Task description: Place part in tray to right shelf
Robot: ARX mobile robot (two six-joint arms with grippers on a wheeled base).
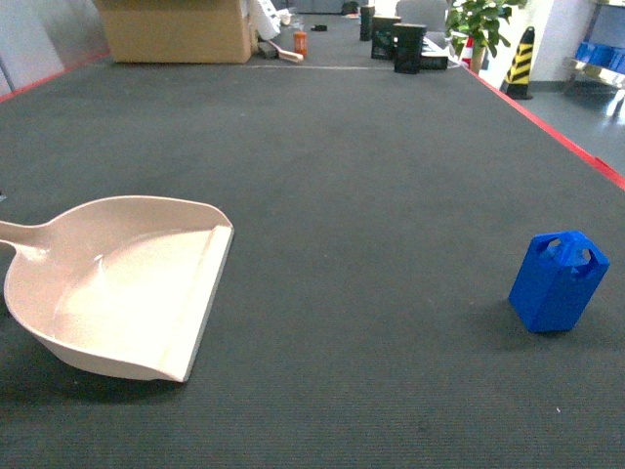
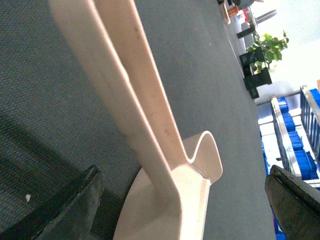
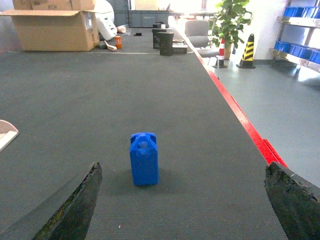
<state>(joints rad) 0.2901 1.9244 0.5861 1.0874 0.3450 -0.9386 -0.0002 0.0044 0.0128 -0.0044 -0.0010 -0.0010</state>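
Part [image 1: 558, 282]: stands upright on the dark bench [image 1: 342, 176], right side of the head view, well apart from the tray [image 1: 117, 288]. In my right wrist view the part [image 3: 144, 159] sits ahead of my right claw [image 3: 182, 202], between the two spread fingers [image 3: 70, 207] but beyond them, untouched. Right claw state: open, holding nothing.

Tray: lies flat on the bench at the left, flat front lip toward the part, handle running off the left edge. In my left wrist view the tray handle [image 2: 135, 105] passes between the fingers [image 2: 65, 210] of my left claw [image 2: 180, 210]. Left claw state: jaws wide apart, with no visible contact on the handle.

Right shelf [image 2: 295, 145]: steel rack with blue crates, seen far off past the bench edge.
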